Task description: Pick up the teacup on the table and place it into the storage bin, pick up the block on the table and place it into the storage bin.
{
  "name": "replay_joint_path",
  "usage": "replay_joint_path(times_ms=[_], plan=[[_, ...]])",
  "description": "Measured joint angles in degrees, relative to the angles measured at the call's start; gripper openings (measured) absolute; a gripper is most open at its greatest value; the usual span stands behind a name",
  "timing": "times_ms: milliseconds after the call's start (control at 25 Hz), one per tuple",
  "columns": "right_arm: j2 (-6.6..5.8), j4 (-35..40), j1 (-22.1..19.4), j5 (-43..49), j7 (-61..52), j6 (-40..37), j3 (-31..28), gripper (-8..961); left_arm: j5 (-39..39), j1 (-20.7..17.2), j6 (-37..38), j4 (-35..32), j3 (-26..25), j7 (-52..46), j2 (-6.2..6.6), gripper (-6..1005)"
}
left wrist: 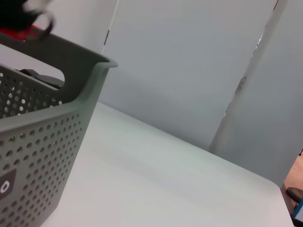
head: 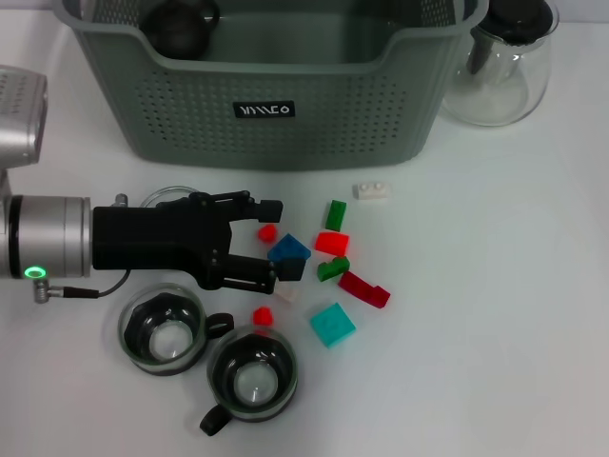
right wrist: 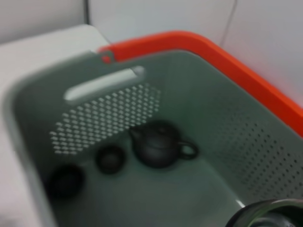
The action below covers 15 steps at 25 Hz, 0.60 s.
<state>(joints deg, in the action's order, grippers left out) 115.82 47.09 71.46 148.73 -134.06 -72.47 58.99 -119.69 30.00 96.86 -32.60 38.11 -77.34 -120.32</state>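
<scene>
Hovering L gripper [head: 276, 246], jaws apart, by blue block [head: 288, 250]

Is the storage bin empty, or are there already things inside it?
Not empty. The right wrist view shows a dark teapot and two small dark cups lying on the floor of the storage bin.

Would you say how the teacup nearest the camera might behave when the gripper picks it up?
The teacup looks like clear glass, so it is probably slippery and breakable. Its black handle juts to one side, so it may swing in the grip. Standing upright, it seems unlikely to roll.
</scene>
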Motion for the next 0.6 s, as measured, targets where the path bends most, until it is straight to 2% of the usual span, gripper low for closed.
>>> replay_joint_path(times_ms=[240, 400, 600], plan=[[1.28, -12.63, 2.38, 0.16, 2.04, 16.94, 4.87, 58, 0.16, 0.04, -0.35, 0.09, -0.21, 0.08, 0.00, 934], [2.79, -16.45, 2.61, 0.18, 2.52, 25.78, 9.43, 57, 0.16, 0.06, -0.43, 0.12, -0.28, 0.08, 0.00, 934], [4.31, -19.45, 2.24, 1.79, 2.27, 32.67, 14.08, 57, 0.16, 0.06, -0.51, 0.16, -0.32, 0.08, 0.00, 935]])
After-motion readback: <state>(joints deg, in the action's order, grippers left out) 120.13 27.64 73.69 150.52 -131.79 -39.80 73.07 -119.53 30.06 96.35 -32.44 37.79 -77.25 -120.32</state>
